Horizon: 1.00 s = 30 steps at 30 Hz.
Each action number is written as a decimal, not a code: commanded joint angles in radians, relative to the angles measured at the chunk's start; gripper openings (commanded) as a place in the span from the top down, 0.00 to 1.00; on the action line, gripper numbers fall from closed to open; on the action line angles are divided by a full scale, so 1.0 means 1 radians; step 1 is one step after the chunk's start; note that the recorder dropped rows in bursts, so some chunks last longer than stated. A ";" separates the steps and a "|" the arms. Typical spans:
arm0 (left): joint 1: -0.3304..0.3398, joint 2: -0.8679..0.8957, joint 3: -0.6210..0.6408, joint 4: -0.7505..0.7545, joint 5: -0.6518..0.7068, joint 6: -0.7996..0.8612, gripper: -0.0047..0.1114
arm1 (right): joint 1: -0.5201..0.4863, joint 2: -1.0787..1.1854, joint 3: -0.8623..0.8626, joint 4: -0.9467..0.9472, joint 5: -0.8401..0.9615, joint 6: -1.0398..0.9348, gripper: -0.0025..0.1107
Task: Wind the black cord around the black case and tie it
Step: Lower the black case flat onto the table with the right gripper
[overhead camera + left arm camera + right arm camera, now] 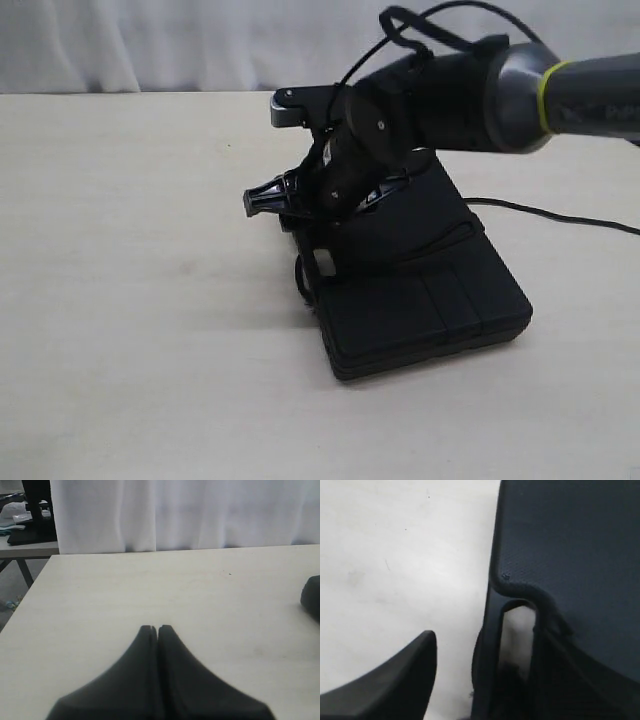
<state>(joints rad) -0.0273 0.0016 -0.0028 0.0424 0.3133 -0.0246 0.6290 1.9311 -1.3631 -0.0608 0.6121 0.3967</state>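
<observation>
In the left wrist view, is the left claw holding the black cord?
No, the left claw is shut, its two fingertips pressed together above the table with nothing between them.

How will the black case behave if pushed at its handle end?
The black case looks rigid and lies flat, so it should slide, not tip. Its textured surface probably isn't slippery. The black cord at its edge looks limp and may shift.
</observation>
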 commanded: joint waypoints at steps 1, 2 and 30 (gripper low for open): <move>-0.008 -0.002 0.003 -0.001 -0.005 -0.003 0.96 | -0.004 -0.056 -0.099 -0.121 0.245 -0.060 0.48; -0.008 -0.002 0.003 -0.001 -0.005 -0.003 0.96 | -0.004 -0.069 -0.112 -0.149 0.296 -0.103 0.48; -0.008 -0.002 0.003 -0.001 -0.005 -0.003 0.96 | 0.002 -0.146 0.199 -0.696 0.312 -0.350 0.94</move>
<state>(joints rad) -0.0273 0.0016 -0.0028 0.0424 0.3133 -0.0246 0.6299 1.8220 -1.1631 -0.6774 0.8988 -0.0282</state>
